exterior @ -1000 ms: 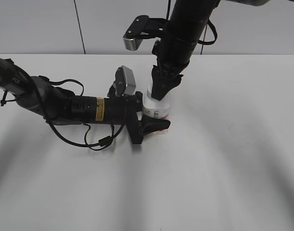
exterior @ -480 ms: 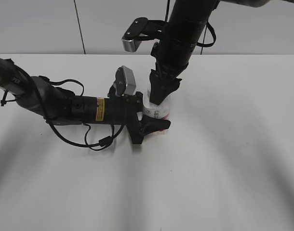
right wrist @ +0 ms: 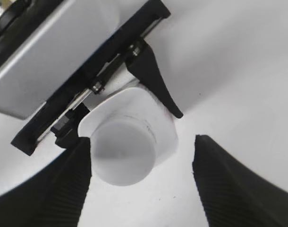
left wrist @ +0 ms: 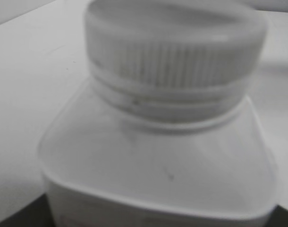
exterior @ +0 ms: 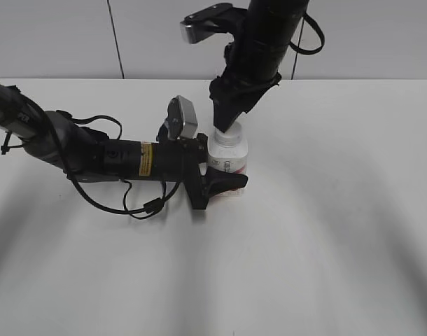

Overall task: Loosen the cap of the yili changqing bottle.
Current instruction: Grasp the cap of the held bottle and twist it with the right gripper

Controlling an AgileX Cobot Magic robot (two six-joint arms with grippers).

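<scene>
Yili changqing bottle (exterior: 227, 157) upright on the bench (exterior: 325, 210), its body clamped in the left gripper (exterior: 215, 175) jaws. Right gripper (exterior: 224, 124), jaws spread wide, hovers just above the cap (right wrist: 122, 150).

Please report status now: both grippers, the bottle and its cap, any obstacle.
Left gripper shut on the yili changqing bottle, holding it upright on the table. Right gripper open, above the cap, not touching. Cap seated on neck. No obstacle visible.
</scene>
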